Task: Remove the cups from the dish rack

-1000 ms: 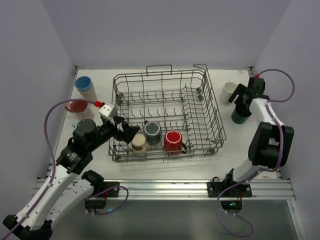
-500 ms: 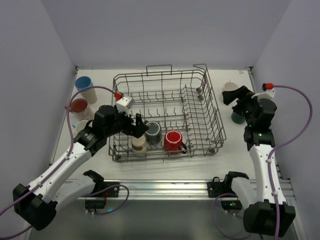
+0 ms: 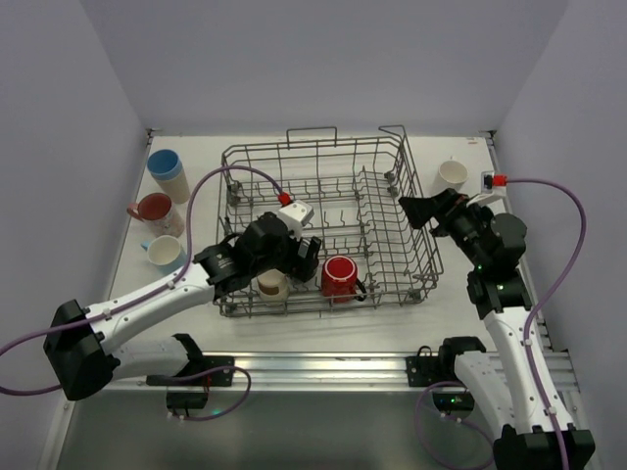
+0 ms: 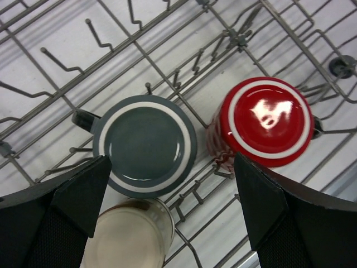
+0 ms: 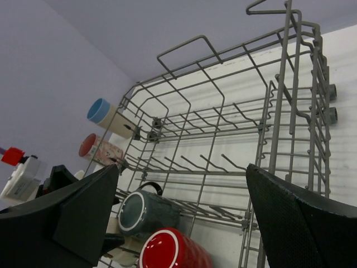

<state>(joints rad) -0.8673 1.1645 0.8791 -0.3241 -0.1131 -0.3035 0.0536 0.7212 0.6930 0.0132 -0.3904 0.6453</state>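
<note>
Swung left tool (image 4: 173,195), spread wide, over upturned dark grey ceramic cup (image 4: 144,146) in grey wire dish rack (image 3: 313,147); turned right tool (image 3: 416,211), wide too, rackward. Next pick likely.

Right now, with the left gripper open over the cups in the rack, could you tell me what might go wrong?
1. The grey cup and red cup sit upside down with the beige cup packed close; the open left gripper, lowered onto one, may well knock a neighbour.
2. Upright wires of the rack stand between the cups, so a finger could snag.
3. The open right gripper points into the same rack, so the arms might crowd each other.
</note>
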